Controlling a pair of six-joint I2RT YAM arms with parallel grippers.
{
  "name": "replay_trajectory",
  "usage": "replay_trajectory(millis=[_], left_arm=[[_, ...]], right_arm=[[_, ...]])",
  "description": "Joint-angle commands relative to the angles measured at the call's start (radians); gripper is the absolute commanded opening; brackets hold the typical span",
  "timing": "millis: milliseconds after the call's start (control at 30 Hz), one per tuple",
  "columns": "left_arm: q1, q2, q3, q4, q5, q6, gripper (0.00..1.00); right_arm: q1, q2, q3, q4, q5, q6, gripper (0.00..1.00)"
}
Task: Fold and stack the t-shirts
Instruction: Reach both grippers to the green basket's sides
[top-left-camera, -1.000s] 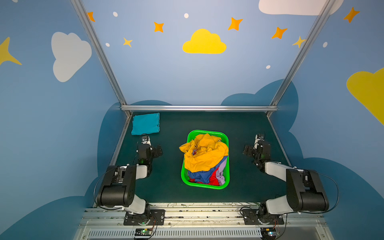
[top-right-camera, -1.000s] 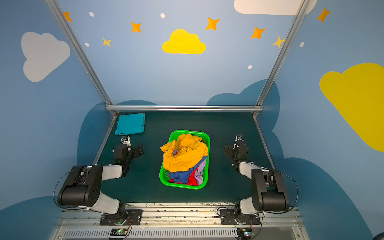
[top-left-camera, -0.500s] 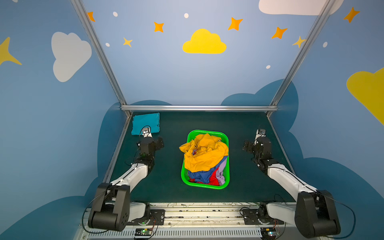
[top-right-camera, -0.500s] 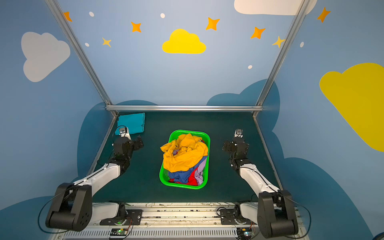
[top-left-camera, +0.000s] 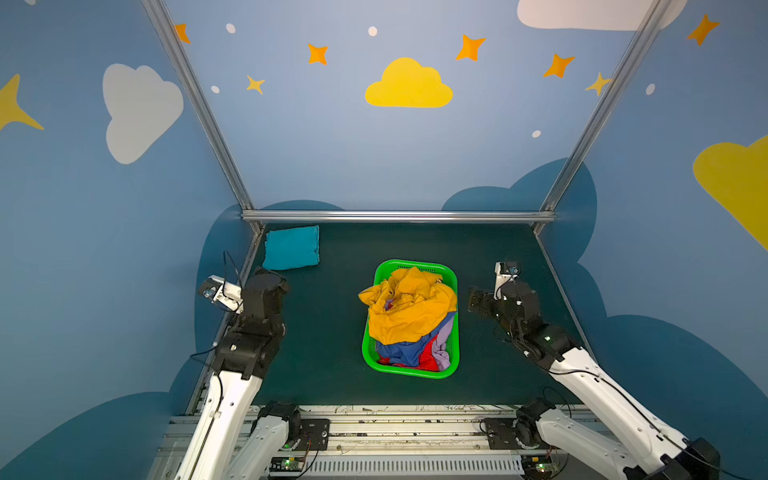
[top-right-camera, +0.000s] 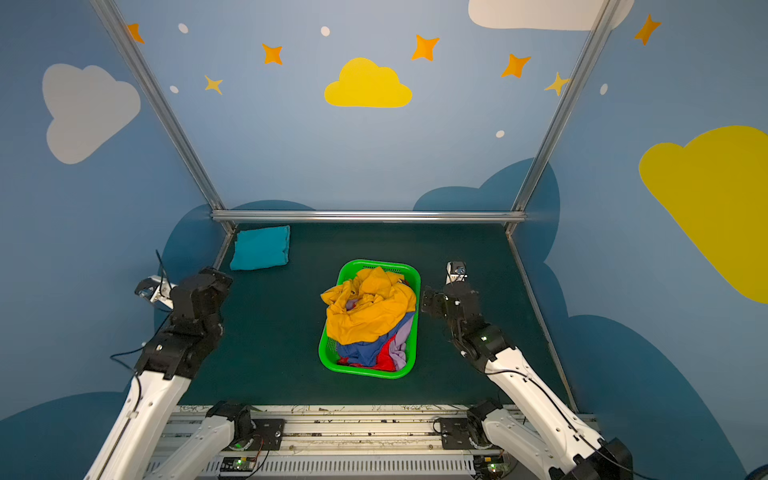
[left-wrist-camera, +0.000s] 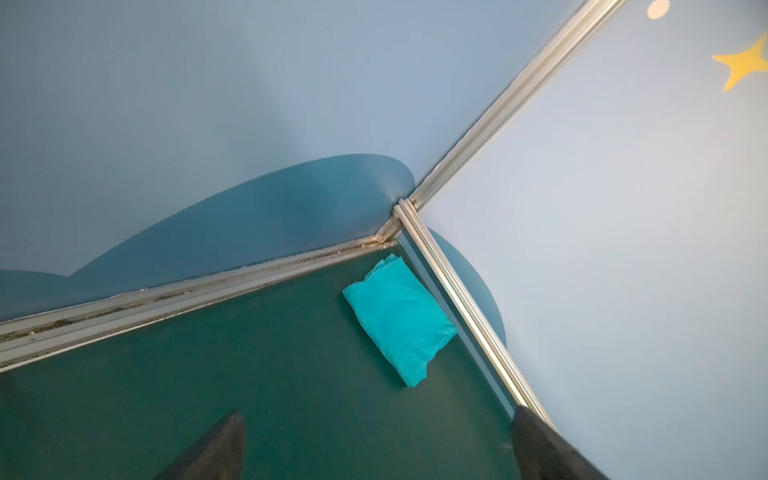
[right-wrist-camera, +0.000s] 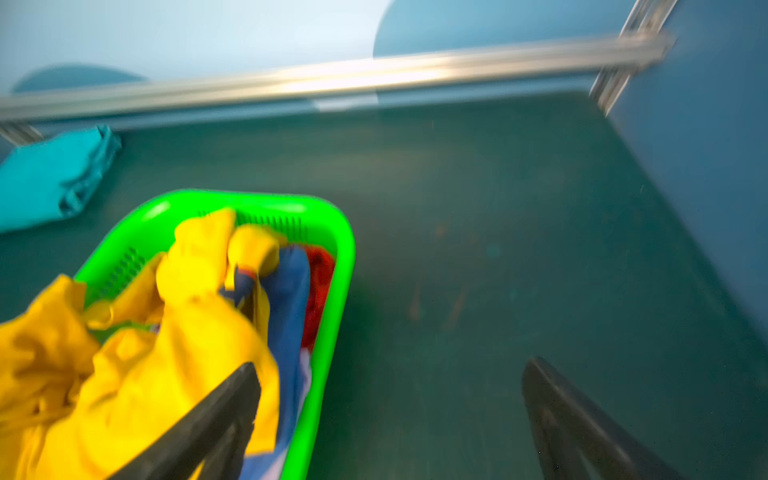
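A folded teal t-shirt lies in the back left corner of the table. A crumpled mustard-yellow t-shirt tops the pile in the green basket. Blue, red and lavender t-shirts lie under it. My left gripper hangs open above bare mat, short of the teal shirt. My right gripper is open beside the basket's right rim, one finger in front of the yellow cloth.
Metal frame rails run along the back and both sides of the dark green mat, with blue walls just behind them. The arm bases sit on the front rail. Bare mat lies left and right of the basket.
Both arms have lifted and stretched out over the last second. The left wrist has rolled and shifted left near the side rail. The right gripper has moved closer to the basket.
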Motion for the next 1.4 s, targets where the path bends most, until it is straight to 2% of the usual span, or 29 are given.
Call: replay_trajectory(millis=[0, 67, 133, 200, 267, 300, 333, 467, 533, 600, 667, 767, 967, 1100, 1233, 1300, 1367], left_arm=[[-0.001, -0.053, -0.048, -0.140, 0.202, -0.018, 0.79], [-0.004, -0.061, -0.057, -0.239, 0.269, -0.050, 0.57], [-0.015, -0.065, -0.080, -0.274, 0.375, -0.049, 0.42], [-0.047, -0.082, -0.119, -0.276, 0.479, -0.062, 0.34], [-0.101, -0.115, -0.157, -0.284, 0.518, -0.107, 0.28], [-0.143, -0.133, -0.178, -0.293, 0.520, -0.136, 0.28], [-0.176, -0.153, -0.196, -0.305, 0.513, -0.167, 0.28], [-0.336, -0.204, -0.274, -0.332, 0.476, -0.277, 0.35], [-0.422, -0.193, -0.309, -0.316, 0.448, -0.322, 0.42], [-0.515, -0.156, -0.337, -0.271, 0.402, -0.357, 0.50], [-0.589, -0.101, -0.339, -0.221, 0.354, -0.376, 0.54], [-0.653, -0.003, -0.309, -0.137, 0.322, -0.367, 0.58], [-0.672, 0.169, -0.275, -0.010, 0.374, -0.341, 0.58], [-0.675, 0.227, -0.286, 0.067, 0.398, -0.350, 0.57], [-0.675, 0.262, -0.262, 0.115, 0.394, -0.328, 0.58], [-0.675, 0.291, -0.237, 0.132, 0.388, -0.309, 0.58], [-0.673, 0.342, -0.205, 0.158, 0.392, -0.285, 0.56]], right_arm=[[0.031, 0.041, 0.044, -0.176, -0.067, 0.071, 0.92], [0.058, 0.058, 0.052, -0.190, -0.136, 0.044, 0.78], [0.083, 0.056, 0.049, -0.191, -0.185, 0.029, 0.62], [0.097, 0.044, 0.041, -0.175, -0.229, 0.019, 0.44], [0.100, 0.034, 0.039, -0.162, -0.267, 0.014, 0.14], [0.100, 0.031, 0.040, -0.158, -0.268, 0.018, 0.06], [0.100, 0.030, 0.041, -0.150, -0.262, 0.027, 0.03], [0.091, 0.072, 0.074, -0.170, -0.231, 0.055, 0.07], [0.084, 0.113, 0.092, -0.178, -0.230, 0.065, 0.16], [0.070, 0.157, 0.110, -0.184, -0.251, 0.078, 0.32], [0.052, 0.198, 0.131, -0.200, -0.265, 0.092, 0.45], [0.024, 0.253, 0.152, -0.227, -0.268, 0.122, 0.54], [-0.021, 0.342, 0.144, -0.196, -0.306, 0.126, 0.52], [-0.030, 0.409, 0.159, -0.190, -0.325, 0.148, 0.52], [-0.037, 0.516, 0.232, -0.262, -0.374, 0.159, 0.53], [-0.047, 0.581, 0.290, -0.332, -0.412, 0.195, 0.52], [-0.054, 0.635, 0.314, -0.344, -0.453, 0.213, 0.45]])
